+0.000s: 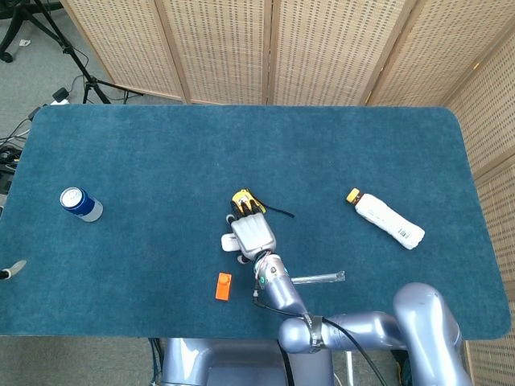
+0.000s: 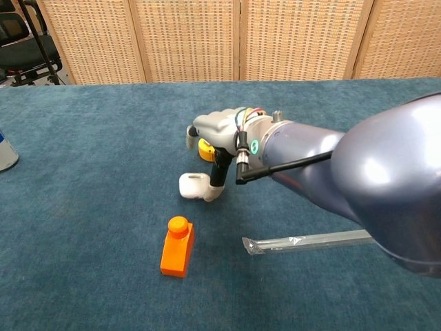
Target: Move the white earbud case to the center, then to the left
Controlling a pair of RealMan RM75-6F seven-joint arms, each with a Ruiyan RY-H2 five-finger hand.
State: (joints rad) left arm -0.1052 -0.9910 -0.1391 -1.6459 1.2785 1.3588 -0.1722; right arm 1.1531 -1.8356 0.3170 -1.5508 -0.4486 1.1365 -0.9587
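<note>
The white earbud case (image 1: 229,240) is held in my right hand (image 1: 253,232), pinched against the fingers at the hand's left side. In the chest view the case (image 2: 193,185) hangs low over the blue cloth below the right hand (image 2: 222,132), just above the orange block; whether it touches the cloth I cannot tell. The hand is near the table's middle, slightly towards the front. A grey sliver of my left hand (image 1: 7,271) shows at the far left edge, the tip of one finger.
A yellow tape measure (image 1: 241,196) lies right behind the right hand, partly covered by it. An orange block (image 1: 224,285) and a clear plastic tube (image 1: 318,279) lie near the front. A white bottle (image 1: 386,219) lies at the right, a blue can (image 1: 80,203) stands at the left.
</note>
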